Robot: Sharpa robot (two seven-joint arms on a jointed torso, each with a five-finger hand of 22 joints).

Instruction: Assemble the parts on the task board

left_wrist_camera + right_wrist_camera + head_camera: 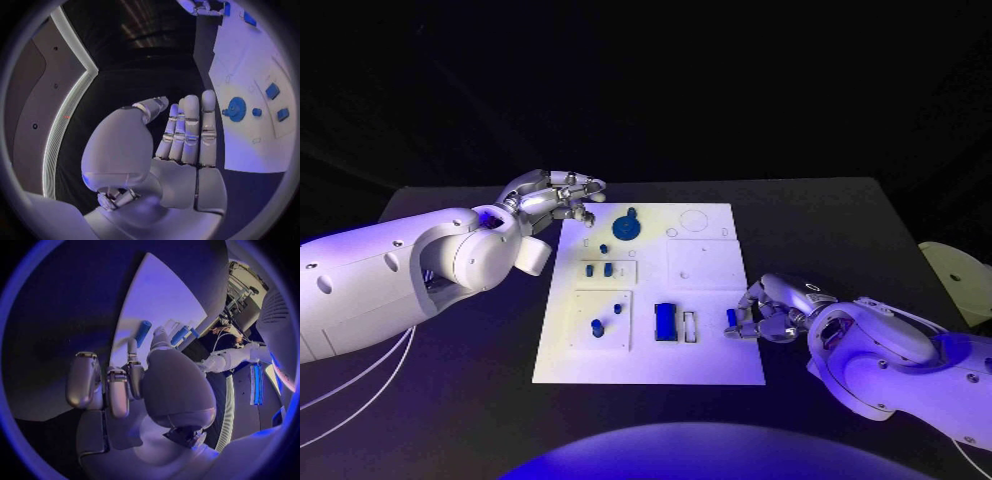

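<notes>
The right robot hand (769, 318) pinches a small blue peg (731, 318) at the right edge of the white task board (704, 262), beside the blue block (665, 321) and empty slot (689, 326). The left robot hand (557, 197) hovers released at the board's far-left corner, near the blue gear (627, 224). The peg's long axis appears roughly level; judged best kept level and aligned over the empty slot before lowering onto the surface (819, 215).

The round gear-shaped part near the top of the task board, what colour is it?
Blue. The gear-shaped part shows best in the left wrist view, lying on the white task board.
</notes>
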